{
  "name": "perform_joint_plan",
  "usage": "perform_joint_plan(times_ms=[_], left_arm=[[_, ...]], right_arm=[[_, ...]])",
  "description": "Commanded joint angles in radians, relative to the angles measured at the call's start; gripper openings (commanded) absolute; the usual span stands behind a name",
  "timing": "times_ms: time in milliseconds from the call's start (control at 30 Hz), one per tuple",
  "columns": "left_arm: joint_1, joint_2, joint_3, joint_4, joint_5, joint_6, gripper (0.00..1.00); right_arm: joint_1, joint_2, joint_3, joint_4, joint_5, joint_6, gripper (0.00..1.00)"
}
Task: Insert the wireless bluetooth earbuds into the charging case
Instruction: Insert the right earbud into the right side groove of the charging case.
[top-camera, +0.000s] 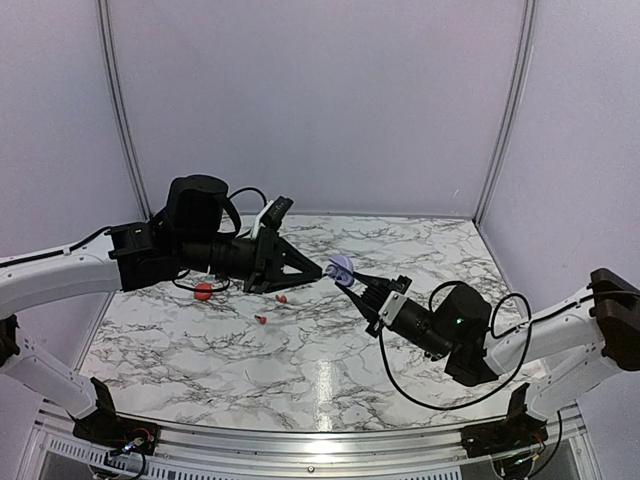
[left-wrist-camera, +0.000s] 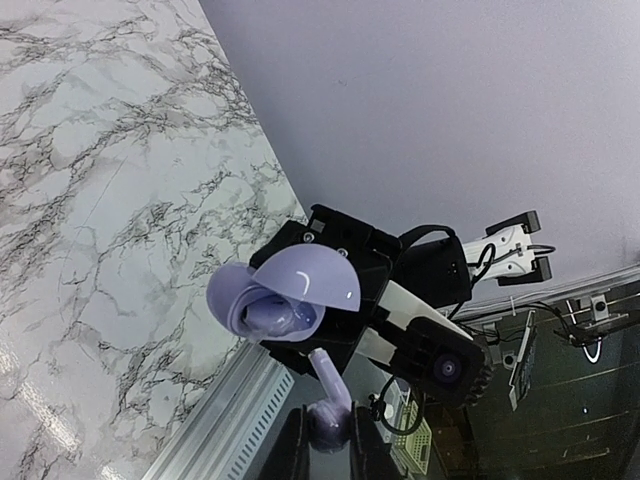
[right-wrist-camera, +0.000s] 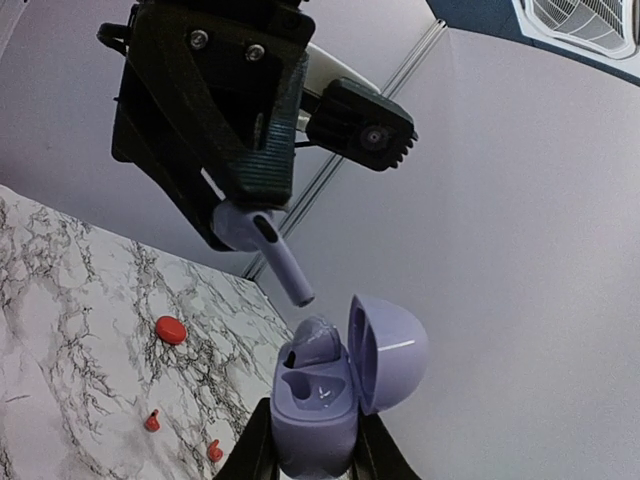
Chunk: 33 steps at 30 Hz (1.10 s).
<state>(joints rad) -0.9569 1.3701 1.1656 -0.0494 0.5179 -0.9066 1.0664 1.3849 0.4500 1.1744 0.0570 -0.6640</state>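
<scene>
My left gripper (left-wrist-camera: 330, 432) is shut on a lilac earbud (left-wrist-camera: 331, 388), stem pointing at the open lilac charging case (left-wrist-camera: 285, 295). In the right wrist view this earbud (right-wrist-camera: 268, 245) hangs from the left gripper (right-wrist-camera: 235, 215), its stem tip just above the case (right-wrist-camera: 315, 415). My right gripper (right-wrist-camera: 313, 445) is shut on the case's base, lid (right-wrist-camera: 388, 350) open. One lilac earbud (right-wrist-camera: 318, 342) sits in the case; the slot beside it is empty. Two tiny red earbuds (right-wrist-camera: 152, 421) (right-wrist-camera: 214, 451) lie on the table. From above, both grippers (top-camera: 320, 269) (top-camera: 352, 281) meet at the case (top-camera: 341, 268).
A round red case (top-camera: 203, 291) lies on the marble table (top-camera: 420, 250) under the left arm, with the red earbuds (top-camera: 282, 298) (top-camera: 261, 319) near it. White walls close the back and sides. A metal rail (top-camera: 300, 440) runs along the near edge.
</scene>
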Motion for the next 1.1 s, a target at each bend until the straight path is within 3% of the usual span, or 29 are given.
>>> perform_joint_plan(times_ms=[0,1067], left_arm=[[-0.005,0.012,0.017,0.040,-0.007,-0.048,0.12],[-0.006,0.068,0.003,0.040,0.012,-0.101,0.11]], right_arm=[[0.027,0.030,0.021,0.066,0.031,-0.030,0.00],[0.042,0.058,0.016,0.112,0.064,-0.033,0.00]])
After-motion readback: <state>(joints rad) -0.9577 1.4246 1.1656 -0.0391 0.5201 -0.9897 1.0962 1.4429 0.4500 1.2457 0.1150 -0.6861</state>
